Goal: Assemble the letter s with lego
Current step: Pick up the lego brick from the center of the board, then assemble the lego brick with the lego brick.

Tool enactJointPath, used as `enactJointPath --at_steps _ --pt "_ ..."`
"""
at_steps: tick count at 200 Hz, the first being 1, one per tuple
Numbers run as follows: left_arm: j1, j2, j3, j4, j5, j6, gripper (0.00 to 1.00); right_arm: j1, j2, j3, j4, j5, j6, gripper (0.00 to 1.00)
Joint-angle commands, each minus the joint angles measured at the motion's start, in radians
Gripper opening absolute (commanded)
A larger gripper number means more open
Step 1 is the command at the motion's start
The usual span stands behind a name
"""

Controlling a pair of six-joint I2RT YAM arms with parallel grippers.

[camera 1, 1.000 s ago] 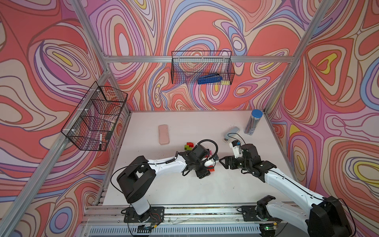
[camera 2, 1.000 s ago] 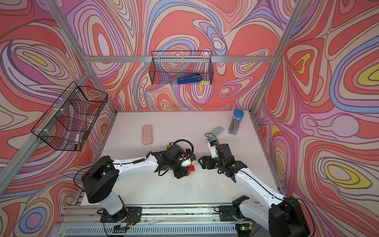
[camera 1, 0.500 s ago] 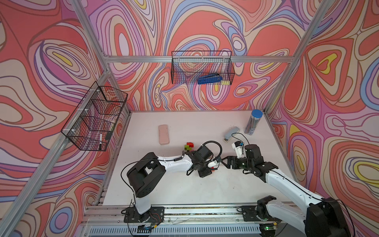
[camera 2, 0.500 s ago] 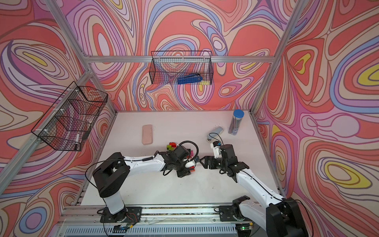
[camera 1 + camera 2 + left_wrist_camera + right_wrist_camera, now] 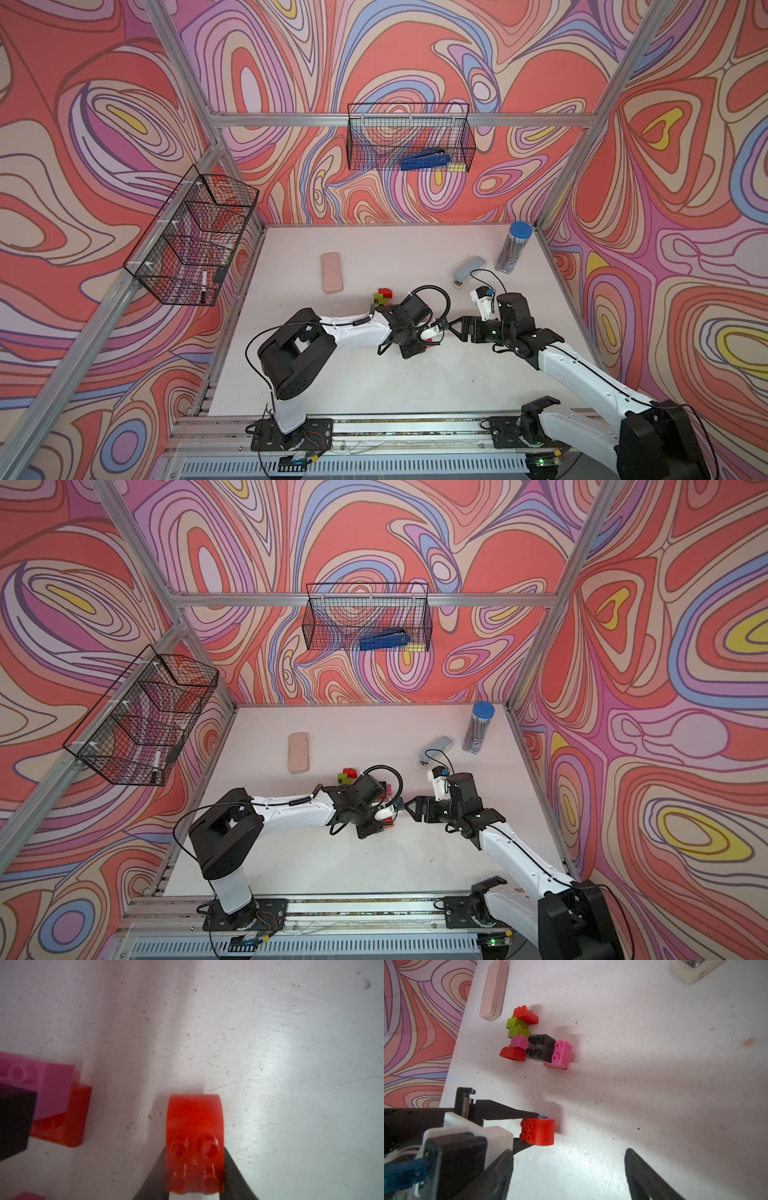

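Left wrist view: black brick (image 5: pixel 14 1122) and pink brick (image 5: pixel 47 1084) are cut off by the frame edge, the red brick (image 5: pixel 72 1122) under them is half hidden, and all three are soft-focus. The fingers (image 5: pixel 234 1176) of the left gripper (image 5: pixel 195 1147) are clipped by the frame edge. Right wrist view: stapler (image 5: pixel 691 970) and pink case (image 5: pixel 494 989) are clipped at the edge, and so are the right gripper (image 5: pixel 569 1151) fingers. A blue sliver (image 5: pixel 543 1116) behind the curved red brick (image 5: pixel 539 1132) is too hidden to identify. In both top views, mid-frame, that brick is nearly all hidden under the left gripper, and the lego cluster (image 5: pixel 384 294) is partly covered by the arm.

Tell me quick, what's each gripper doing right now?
Left gripper: closed on a small red rounded studded plastic brick.
Right gripper: open, holding nothing.
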Motion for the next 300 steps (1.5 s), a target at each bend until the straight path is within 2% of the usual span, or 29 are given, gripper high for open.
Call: enactJointPath --at_steps 1,30,52,94,124,155,204,300 --pt "-0.005 0.013 0.024 -0.066 -0.003 0.037 0.29 -0.008 -0.002 -0.011 0.016 -0.012 -0.001 0.85" --pt "0.006 -0.027 0.05 -0.129 0.019 0.077 0.27 -0.018 0.003 -0.028 0.065 -0.033 0.026 0.85" --pt "0.033 -0.082 0.077 -0.198 0.07 0.115 0.27 -0.039 0.034 -0.056 0.163 -0.098 0.078 0.85" --pt "0.1 -0.169 0.151 -0.339 0.167 0.187 0.27 -0.055 0.163 -0.083 0.366 -0.236 0.184 0.83" --pt "0.147 -0.196 0.193 -0.362 0.21 0.251 0.27 -0.054 0.267 -0.082 0.507 -0.315 0.261 0.82" --pt "0.189 -0.159 0.259 -0.38 0.271 0.304 0.27 -0.055 0.371 -0.066 0.615 -0.38 0.321 0.79" --pt "0.22 -0.056 0.393 -0.445 0.299 0.402 0.27 -0.054 0.502 -0.028 0.72 -0.434 0.372 0.76" --pt "0.273 0.082 0.524 -0.501 0.361 0.462 0.26 -0.055 0.747 0.09 0.832 -0.533 0.42 0.76"
